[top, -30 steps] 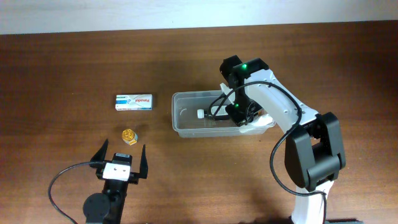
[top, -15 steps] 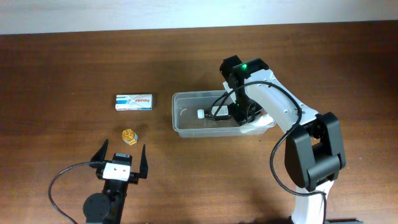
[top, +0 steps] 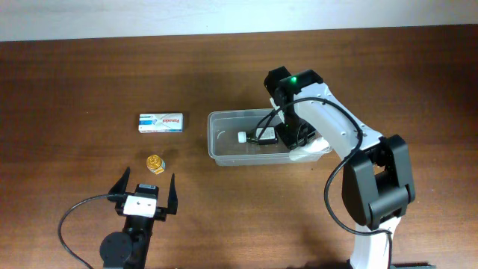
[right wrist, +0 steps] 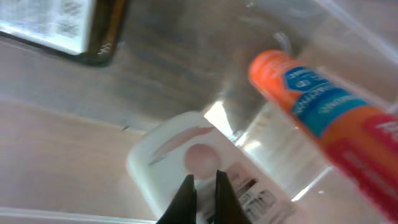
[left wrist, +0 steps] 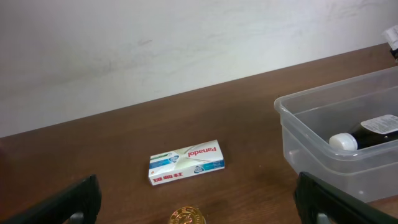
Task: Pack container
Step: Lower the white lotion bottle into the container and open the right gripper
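We record a brown wood-grain table (top: 75, 90). The container (top: 224, 113), a clear plastic tub with rounded corners, sits right of centre and holds a dark bottle (left wrist: 379, 127) with a white cap, a glossy orange tube (right wrist: 323, 112) and a white sachet (right wrist: 180, 149). The right gripper (right wrist: 204, 193) is inside the tub, its fingers pressed together on nothing. The left gripper (top: 148, 179) is spread wide. A flat card box (top: 160, 122) and a gold-lidded jar (top: 155, 162) lie to the left. Over the last second the right gripper has shifted slightly and nothing else has moved.
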### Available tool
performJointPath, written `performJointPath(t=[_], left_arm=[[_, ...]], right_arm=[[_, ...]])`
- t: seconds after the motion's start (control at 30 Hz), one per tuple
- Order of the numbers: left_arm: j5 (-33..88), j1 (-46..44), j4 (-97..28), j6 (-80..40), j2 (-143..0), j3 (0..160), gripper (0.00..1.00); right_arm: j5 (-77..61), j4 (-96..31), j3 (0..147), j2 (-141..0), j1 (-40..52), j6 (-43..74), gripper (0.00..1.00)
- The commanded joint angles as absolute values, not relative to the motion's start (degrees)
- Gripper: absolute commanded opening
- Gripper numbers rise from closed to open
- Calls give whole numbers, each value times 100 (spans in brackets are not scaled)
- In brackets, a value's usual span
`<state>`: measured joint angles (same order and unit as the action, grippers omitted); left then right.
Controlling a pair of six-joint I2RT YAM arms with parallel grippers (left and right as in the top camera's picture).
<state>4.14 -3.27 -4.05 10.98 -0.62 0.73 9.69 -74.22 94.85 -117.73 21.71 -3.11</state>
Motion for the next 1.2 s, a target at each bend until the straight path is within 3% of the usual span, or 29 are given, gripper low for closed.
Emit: performJointPath(t=[0.0, 0.23, 0.4, 1.17], left_arm=[[495, -349, -416, 1188, -34, 49, 99], [495, -349, -416, 1188, -34, 49, 99], [495, -349, -416, 1188, -34, 49, 99], [495, -349, -416, 1188, -34, 49, 99]], right_arm=[[307, -7612, 9815, -11854, 2137, -425, 5], [185, -8582, 10202, -11854, 2134, -436, 5], [-701, -8656, 10200, -11854, 2134, -926, 5], [93, -8702, 10180, -11856, 2123, -856, 5]])
